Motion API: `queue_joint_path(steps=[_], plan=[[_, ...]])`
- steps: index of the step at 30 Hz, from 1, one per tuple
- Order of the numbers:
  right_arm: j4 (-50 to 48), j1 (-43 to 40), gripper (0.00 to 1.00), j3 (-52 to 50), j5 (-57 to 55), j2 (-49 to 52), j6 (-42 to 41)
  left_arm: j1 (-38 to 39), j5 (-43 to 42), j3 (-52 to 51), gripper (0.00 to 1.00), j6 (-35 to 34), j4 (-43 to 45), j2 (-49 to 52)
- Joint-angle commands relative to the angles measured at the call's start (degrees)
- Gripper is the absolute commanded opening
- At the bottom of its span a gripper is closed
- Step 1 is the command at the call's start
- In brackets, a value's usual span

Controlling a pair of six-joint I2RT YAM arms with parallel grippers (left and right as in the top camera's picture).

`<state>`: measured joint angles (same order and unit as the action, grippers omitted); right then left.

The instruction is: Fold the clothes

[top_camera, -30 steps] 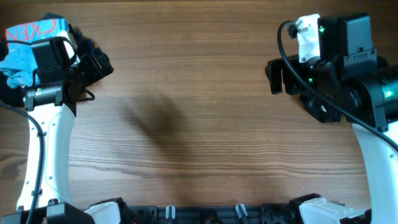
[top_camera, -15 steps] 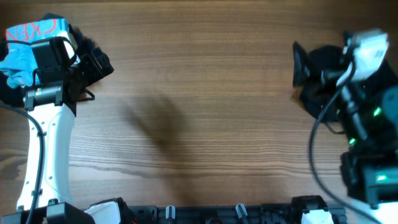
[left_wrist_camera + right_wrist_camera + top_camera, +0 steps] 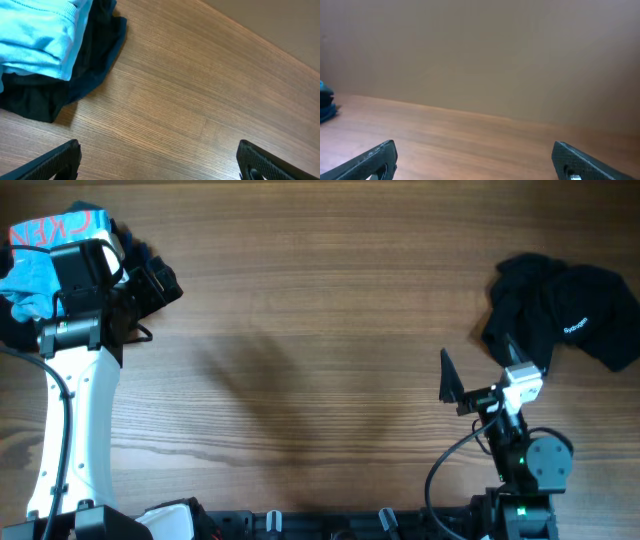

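**Overhead:** L gripper sits at the far-left of the wooden table, with its fingers spread wide and nothing between them. The sky-blue tee is bunched just beside it on the outer side, red lettering up, and partly hidden by the arm. R gripper is over the right side of the table, also spread wide and empty. The black tee is crumpled beyond and to the right of those jaws, apart from them.

**L wrist:** L gripper is fully open, with only bare wood in the gap. The sky-blue tee lies ahead and left of the L finger, on top of a dark garment. Neither touches the finger.

**R wrist:** R gripper is wide open and holds nothing. Ahead there's just table, then a plain wall. A sliver of blue cloth shows far left of the L finger.
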<state>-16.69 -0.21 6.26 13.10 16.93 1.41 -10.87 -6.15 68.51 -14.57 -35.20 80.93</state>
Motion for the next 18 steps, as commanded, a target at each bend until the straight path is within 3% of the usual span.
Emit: queue_joint_path(steps=[1, 18], plan=[[0.3, -0.8, 1.0, -3.0, -2.0, -5.8, 0.1, 0.2, -0.9, -0.2, 1.0, -0.9, 0.2, -0.5], [11.6, -1.8, 1.0, -6.0, -2.8, -16.7, 1.7, 0.2, -0.9, -0.2, 1.0, -0.9, 0.2, -0.5]])
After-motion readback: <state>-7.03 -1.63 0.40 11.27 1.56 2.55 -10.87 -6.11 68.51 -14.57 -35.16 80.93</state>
